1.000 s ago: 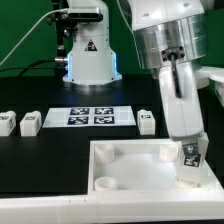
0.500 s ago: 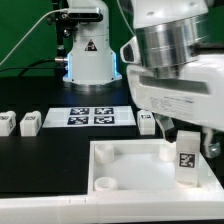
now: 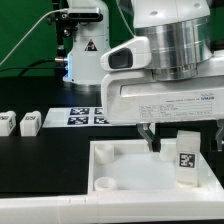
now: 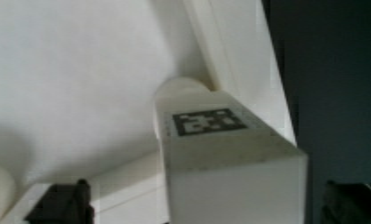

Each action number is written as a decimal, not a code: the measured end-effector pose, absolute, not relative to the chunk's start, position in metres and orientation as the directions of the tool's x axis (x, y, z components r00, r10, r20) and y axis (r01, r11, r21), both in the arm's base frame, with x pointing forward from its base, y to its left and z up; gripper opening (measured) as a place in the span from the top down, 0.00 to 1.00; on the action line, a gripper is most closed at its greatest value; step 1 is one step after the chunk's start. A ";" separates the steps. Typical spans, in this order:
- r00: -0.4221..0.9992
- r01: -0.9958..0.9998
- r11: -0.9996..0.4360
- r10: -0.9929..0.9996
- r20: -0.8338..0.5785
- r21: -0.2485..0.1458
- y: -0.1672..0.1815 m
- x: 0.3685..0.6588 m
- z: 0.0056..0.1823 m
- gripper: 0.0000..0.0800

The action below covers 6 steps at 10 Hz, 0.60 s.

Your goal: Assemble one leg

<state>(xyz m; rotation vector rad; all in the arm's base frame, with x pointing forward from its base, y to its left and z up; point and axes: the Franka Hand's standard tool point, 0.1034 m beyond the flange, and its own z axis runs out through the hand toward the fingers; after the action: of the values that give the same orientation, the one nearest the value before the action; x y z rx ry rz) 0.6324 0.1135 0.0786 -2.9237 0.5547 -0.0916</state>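
A white leg with a black-and-white tag stands upright in the corner of the large white square piece on the exterior view's right. My gripper is open just above it, one finger on each side and not touching it. In the wrist view the leg with its tag fills the middle, and my gripper straddles it with dark fingertips wide apart. Round sockets show in the other corners of the square piece.
Two more white legs lie on the black table at the exterior view's left. The marker board lies behind the square piece. A white and black device stands at the back.
My gripper has let go of the leg, lifted and turned about its wrist. Its fingers now stand wide apart on either side of the leg. The leg stays upright in the corner.
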 end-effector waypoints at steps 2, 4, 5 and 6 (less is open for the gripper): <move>0.904 -0.419 -0.891 -0.428 0.016 -0.176 0.114 0.632 0.078 0.53; 0.813 -0.575 -0.798 -0.582 -0.019 -0.177 0.112 0.631 0.077 0.62; 0.740 -0.667 -0.725 -0.671 -0.041 -0.175 0.112 0.631 0.077 0.62; 0.699 -0.709 -0.684 -0.713 -0.051 -0.171 0.112 0.631 0.077 0.62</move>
<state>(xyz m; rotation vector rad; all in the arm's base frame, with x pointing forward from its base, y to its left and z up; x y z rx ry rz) 0.6305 0.1121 0.0768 -2.7292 1.1528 -0.0294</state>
